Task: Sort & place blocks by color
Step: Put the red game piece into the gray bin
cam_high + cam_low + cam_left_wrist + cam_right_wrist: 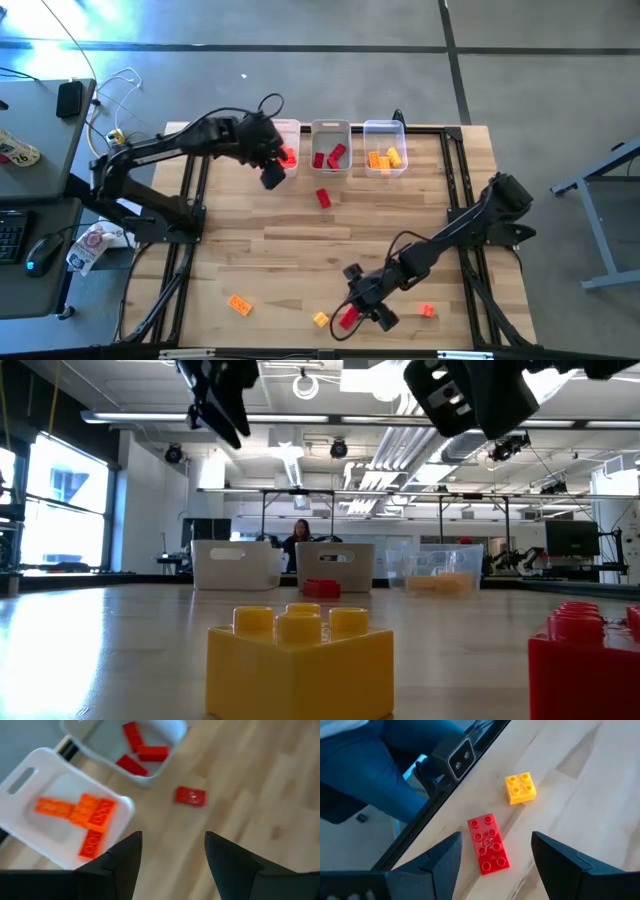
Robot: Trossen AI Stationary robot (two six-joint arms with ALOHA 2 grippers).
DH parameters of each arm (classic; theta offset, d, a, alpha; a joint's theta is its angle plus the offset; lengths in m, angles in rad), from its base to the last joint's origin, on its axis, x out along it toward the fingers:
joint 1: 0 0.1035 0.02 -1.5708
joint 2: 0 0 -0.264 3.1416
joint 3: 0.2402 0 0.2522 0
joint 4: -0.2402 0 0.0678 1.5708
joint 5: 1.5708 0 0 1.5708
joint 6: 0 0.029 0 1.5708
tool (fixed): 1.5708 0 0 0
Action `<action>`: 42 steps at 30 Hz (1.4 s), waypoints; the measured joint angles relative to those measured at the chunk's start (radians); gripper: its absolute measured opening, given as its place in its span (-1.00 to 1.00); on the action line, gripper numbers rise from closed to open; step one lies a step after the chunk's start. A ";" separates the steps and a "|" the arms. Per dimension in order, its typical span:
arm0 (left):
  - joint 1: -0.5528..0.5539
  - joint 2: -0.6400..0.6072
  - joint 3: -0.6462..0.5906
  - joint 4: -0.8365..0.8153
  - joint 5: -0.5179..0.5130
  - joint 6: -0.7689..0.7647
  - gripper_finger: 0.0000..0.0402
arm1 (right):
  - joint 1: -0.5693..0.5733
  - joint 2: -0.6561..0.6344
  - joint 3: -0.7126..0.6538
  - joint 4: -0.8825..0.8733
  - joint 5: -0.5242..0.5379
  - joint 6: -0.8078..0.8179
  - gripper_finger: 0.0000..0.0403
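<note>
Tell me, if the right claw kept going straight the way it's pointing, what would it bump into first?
Most likely the red block on the table: it lies between the right gripper's open fingers, the yellow block just beyond. Depth is uncertain.

The counter (300, 250) is showing as pale wood in glued strips, smooth with a soft sheen. The blocks on it, such as the red block (488, 844) and the yellow block (520, 788) just beside it, are seen as glossy, studded moulded plastic. The bins at the counter's far edge (330, 146) are looking like smooth, milky plastic. The right gripper (495, 865) is presenting dark matt jaws.
</note>
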 joint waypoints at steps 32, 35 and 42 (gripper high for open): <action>-0.283 -0.068 0.000 -0.008 0.001 -0.150 0.00 | 0.050 0.238 0.001 0.133 0.063 0.027 0.12; -0.284 -0.068 0.000 -0.008 -0.002 -0.149 0.00 | 0.050 0.240 0.001 0.152 0.054 0.061 0.12; -0.283 -0.067 0.000 -0.008 -0.024 -0.140 0.00 | 0.050 0.240 0.001 0.159 0.072 0.176 0.12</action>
